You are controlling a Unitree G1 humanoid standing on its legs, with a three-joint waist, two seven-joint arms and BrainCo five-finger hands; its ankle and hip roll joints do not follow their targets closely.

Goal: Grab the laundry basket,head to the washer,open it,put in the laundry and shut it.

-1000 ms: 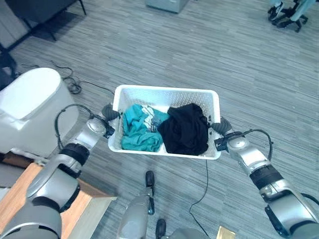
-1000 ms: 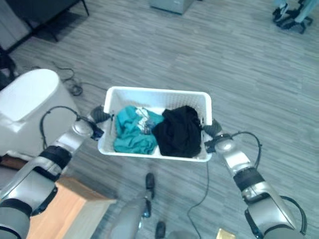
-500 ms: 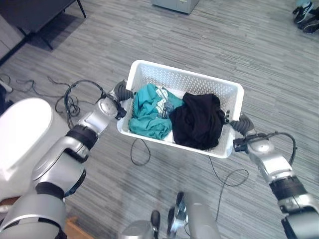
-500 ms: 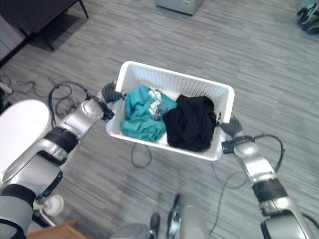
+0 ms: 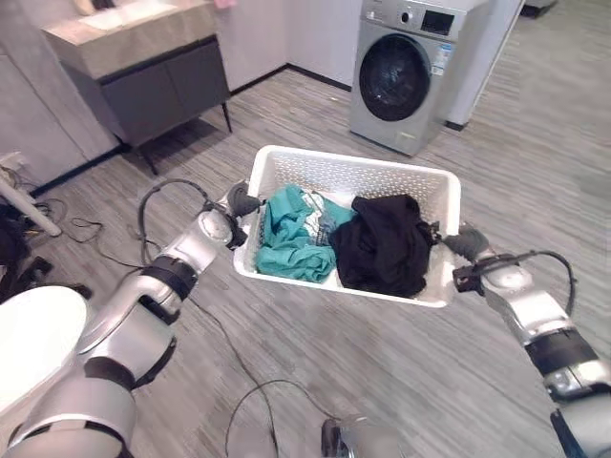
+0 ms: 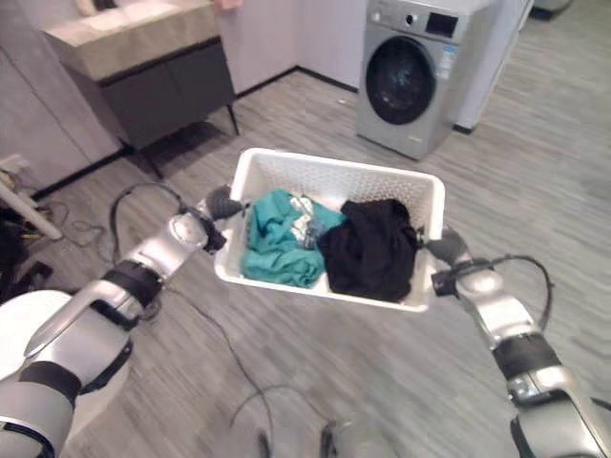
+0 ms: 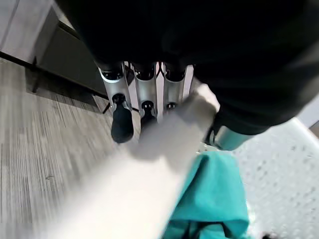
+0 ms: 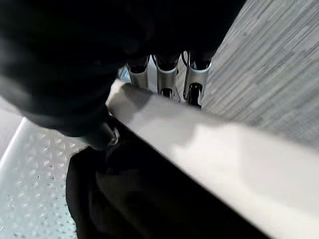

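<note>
Carrying the white laundry basket (image 5: 355, 176) between both arms, the robot is in the walking step of the task, with the grab already done and the washer (image 5: 406, 72) standing ahead across the grey plank floor (image 5: 535, 181), its round door closed. The left hand (image 5: 240, 201) has its fingers (image 7: 144, 92) hooked under the basket's rim at the left short end, thumb on the inner side, so it clamps that rim; the right hand (image 5: 464, 242) does likewise at the right short end, fingers (image 8: 167, 79) curled beneath the rim (its thumb is lost among the dark cloth). Inside the basket lie a teal garment (image 5: 294, 239) on the left and a black garment (image 5: 384, 243) on the right, both heaped below or about level with the rim. A dark cabinet (image 5: 143, 81) stands off to the left, well apart from the path. Judging from this, the next move calls for closing the remaining way to the washer while keeping the basket level, then setting it down near the door so that a hand is freed to open it.
</note>
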